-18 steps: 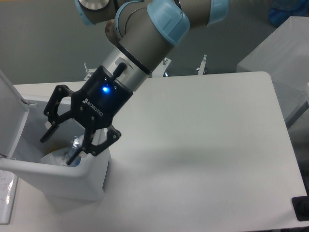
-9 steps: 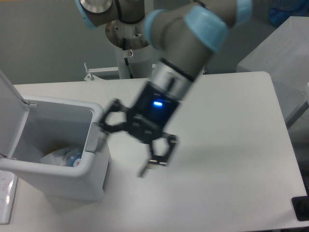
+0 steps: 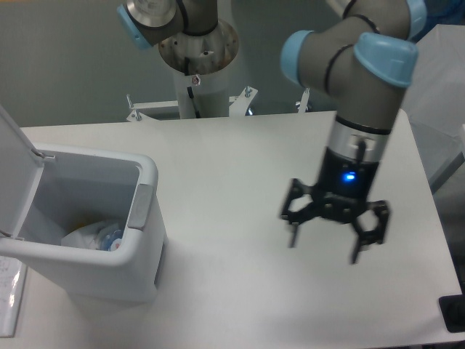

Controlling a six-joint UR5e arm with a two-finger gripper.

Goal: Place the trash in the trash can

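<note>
The white trash can (image 3: 145,225) stands at the table's left with its flip lid (image 3: 13,171) open and a grey handle panel facing right. Inside it lie the crumpled white wrapper (image 3: 81,236) and the bottle with a blue-red label (image 3: 112,236), partly hidden by the rim. My gripper (image 3: 325,251) hangs open and empty above the table's right half, far from the can.
The white table (image 3: 232,160) has a rounded far right corner. The arm's base column (image 3: 196,65) stands behind the table's back edge. A grey box (image 3: 429,80) sits off the right side. A dark object (image 3: 452,313) is at the lower right corner.
My gripper has left the trash can opening and swung right across the table, open and empty. The trash stays in the can.
</note>
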